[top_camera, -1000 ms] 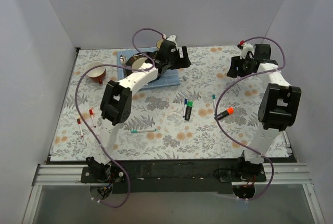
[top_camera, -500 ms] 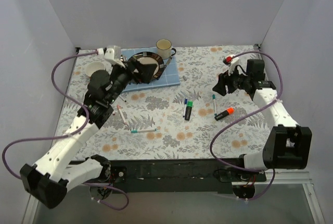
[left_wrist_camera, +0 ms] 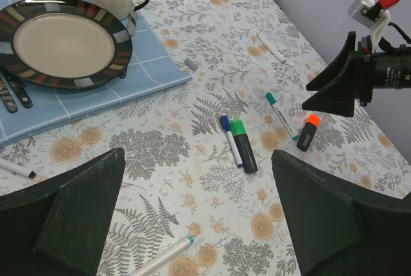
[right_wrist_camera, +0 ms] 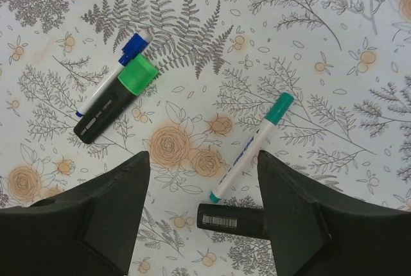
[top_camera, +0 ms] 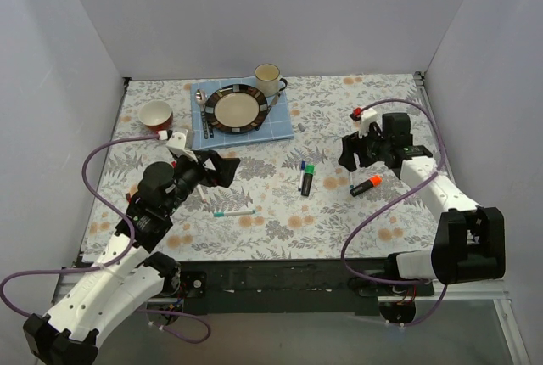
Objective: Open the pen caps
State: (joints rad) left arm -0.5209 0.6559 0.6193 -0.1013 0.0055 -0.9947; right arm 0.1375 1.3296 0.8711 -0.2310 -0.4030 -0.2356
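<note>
Left fingers [top_camera: 227, 168] drawn back from plate [top_camera: 239, 109], right fingers [top_camera: 348, 151] above teal pen [right_wrist_camera: 250, 151]

Can read no words or numbers anywhere. Tiny white print along the side of the black marker with the green cap [right_wrist_camera: 106, 110], too small and blurry to make out. Small blue print on the white pen with the teal cap [right_wrist_camera: 247, 151], also too tiny. A little white patch of thin lines, like a shop code, on the other black marker [right_wrist_camera: 230, 218], too small to read.
</note>
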